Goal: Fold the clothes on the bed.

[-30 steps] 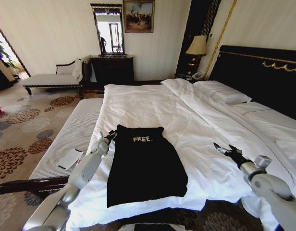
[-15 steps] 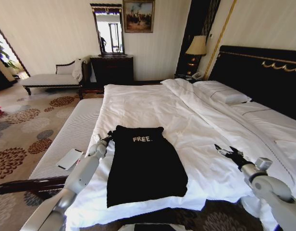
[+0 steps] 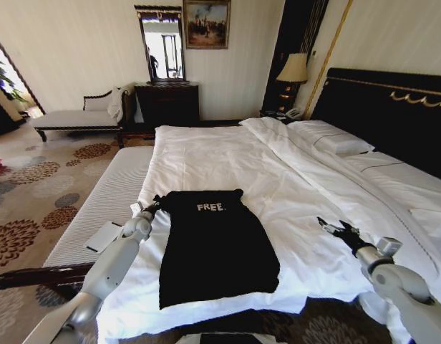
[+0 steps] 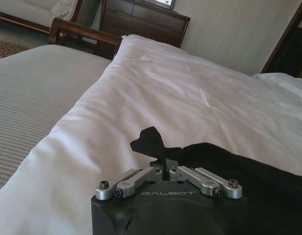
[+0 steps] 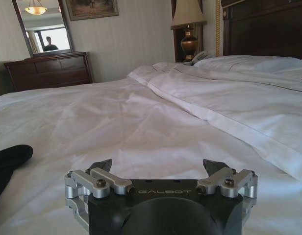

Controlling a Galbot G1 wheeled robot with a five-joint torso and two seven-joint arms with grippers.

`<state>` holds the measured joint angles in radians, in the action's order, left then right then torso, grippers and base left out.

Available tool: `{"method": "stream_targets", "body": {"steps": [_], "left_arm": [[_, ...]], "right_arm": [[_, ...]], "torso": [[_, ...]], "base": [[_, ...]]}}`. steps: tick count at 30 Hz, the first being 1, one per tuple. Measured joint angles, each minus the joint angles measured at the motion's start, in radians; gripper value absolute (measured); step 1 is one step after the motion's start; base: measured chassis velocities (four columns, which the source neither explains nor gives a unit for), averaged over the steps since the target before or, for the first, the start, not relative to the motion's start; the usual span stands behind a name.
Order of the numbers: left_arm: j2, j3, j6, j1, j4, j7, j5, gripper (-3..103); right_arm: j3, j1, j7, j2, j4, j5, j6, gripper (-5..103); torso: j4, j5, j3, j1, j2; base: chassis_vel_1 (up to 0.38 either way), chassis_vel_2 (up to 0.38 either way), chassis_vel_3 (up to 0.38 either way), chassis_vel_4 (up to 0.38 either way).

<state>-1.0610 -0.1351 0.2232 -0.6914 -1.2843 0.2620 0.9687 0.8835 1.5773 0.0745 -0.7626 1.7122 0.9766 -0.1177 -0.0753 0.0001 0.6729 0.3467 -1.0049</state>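
The black T-shirt (image 3: 215, 247) with white "FREE." lettering lies folded into a long strip on the white duvet of the bed (image 3: 228, 154), near its foot. My left gripper (image 3: 154, 204) is shut on the shirt's far-left corner, which is drawn out sideways. In the left wrist view the left gripper (image 4: 163, 170) pinches a tuft of the black T-shirt (image 4: 249, 176). My right gripper (image 3: 329, 226) hovers open over the duvet, well to the right of the shirt. The right wrist view shows the right gripper (image 5: 158, 169) wide open and a bit of the T-shirt (image 5: 9, 155) off to one side.
A grey striped bench (image 3: 99, 201) runs along the bed's left side with a white flat object (image 3: 103, 236) on it. The dark headboard (image 3: 392, 107) and pillows (image 3: 333, 137) are at the right. Chaise (image 3: 70, 118), dresser (image 3: 167, 104) and lamp (image 3: 293, 69) stand against the far wall.
My left gripper has drawn back and to the left with the shirt's corner, pulling the top edge wider. The right arm has barely moved.
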Motion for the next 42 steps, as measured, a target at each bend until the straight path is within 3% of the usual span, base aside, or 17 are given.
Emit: {"method": "stream_targets", "body": {"steps": [8,10,24,30,33,35,42], "left_arm": [[0.019,0.039,0.002,0.007,-0.019,0.006,-0.075,1],[0.04,0.097,0.015,0.009,-0.097,0.013,-0.148,1],[0.062,0.244,0.031,0.076,-0.178,0.027,-0.204,-2],[0.041,0.308,0.041,0.112,-0.164,0.041,-0.214,7],[0.03,0.36,0.048,0.124,-0.165,0.05,-0.224,18],[0.027,0.371,0.05,0.125,-0.165,0.052,-0.228,18],[0.013,0.404,0.063,0.123,-0.174,0.065,-0.237,45]], "right_arm": [[0.004,0.008,0.009,-0.005,-0.011,-0.002,0.006,100],[0.004,0.008,0.015,-0.007,-0.021,-0.003,0.01,100],[0.008,0.017,0.025,-0.012,-0.032,-0.005,0.017,100],[0.005,0.017,0.027,-0.021,-0.033,-0.012,0.02,100],[0.003,0.016,0.029,-0.024,-0.033,-0.013,0.021,100],[0.003,0.015,0.03,-0.024,-0.034,-0.013,0.022,100],[-0.003,0.017,0.037,-0.033,-0.039,-0.023,0.027,100]], "torso": [[0.0001,0.0,0.0,0.0,0.0],[0.0002,0.0,0.0,0.0,0.0],[0.0001,0.0,0.0,0.0,0.0],[0.0,0.0,0.0,0.0,0.0],[-0.0001,0.0,0.0,0.0,0.0],[0.0,0.0,0.0,0.0,0.0],[0.0,0.0,0.0,0.0,0.0]], "base": [[0.0,0.0,0.0,0.0],[0.0,0.0,0.0,0.0],[0.0,0.0,0.0,0.0],[0.0,0.0,0.0,0.0],[0.0,0.0,0.0,0.0],[0.0,0.0,0.0,0.0],[0.0,0.0,0.0,0.0]]}}
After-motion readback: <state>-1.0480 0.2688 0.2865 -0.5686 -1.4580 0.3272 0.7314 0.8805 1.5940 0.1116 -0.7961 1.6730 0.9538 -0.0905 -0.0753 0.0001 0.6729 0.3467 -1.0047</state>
